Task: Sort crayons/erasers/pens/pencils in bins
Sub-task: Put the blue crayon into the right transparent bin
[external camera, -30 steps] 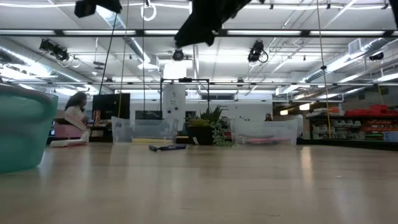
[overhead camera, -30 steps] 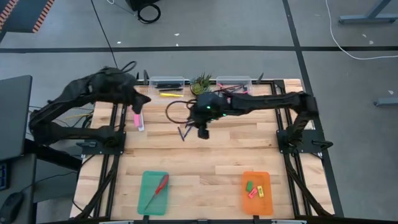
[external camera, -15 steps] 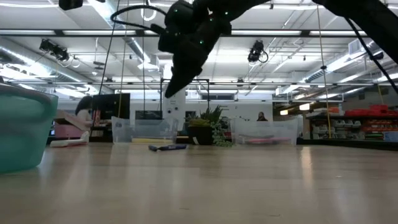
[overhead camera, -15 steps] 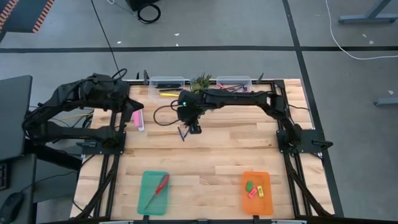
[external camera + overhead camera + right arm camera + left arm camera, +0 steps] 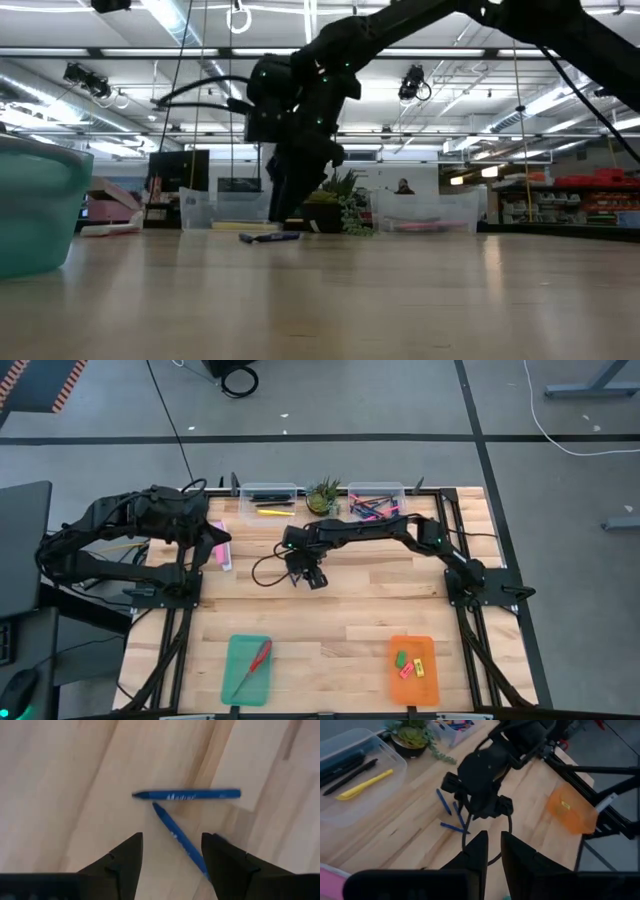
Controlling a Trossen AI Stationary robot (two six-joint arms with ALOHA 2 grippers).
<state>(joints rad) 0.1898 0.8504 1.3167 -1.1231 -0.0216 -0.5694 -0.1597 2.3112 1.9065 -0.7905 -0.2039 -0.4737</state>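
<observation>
We see a grey concrete floor [image 5: 350, 405] crossed by dark tape lines [image 5: 300, 438], and long ceiling strip lights [image 5: 480, 10] over distant shelving [image 5: 590, 200].

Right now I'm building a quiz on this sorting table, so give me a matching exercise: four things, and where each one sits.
Things:
1. red-handled screwdriver
2. erasers
3. yellow pencil
4. blue pens

Places:
A. on the bare wood under the open right gripper
B. in the orange tray
C. in the teal-green tray
D. in the clear tub holding dark pencils

Pairs: 1-C, 2-B, 3-D, 4-A
</observation>
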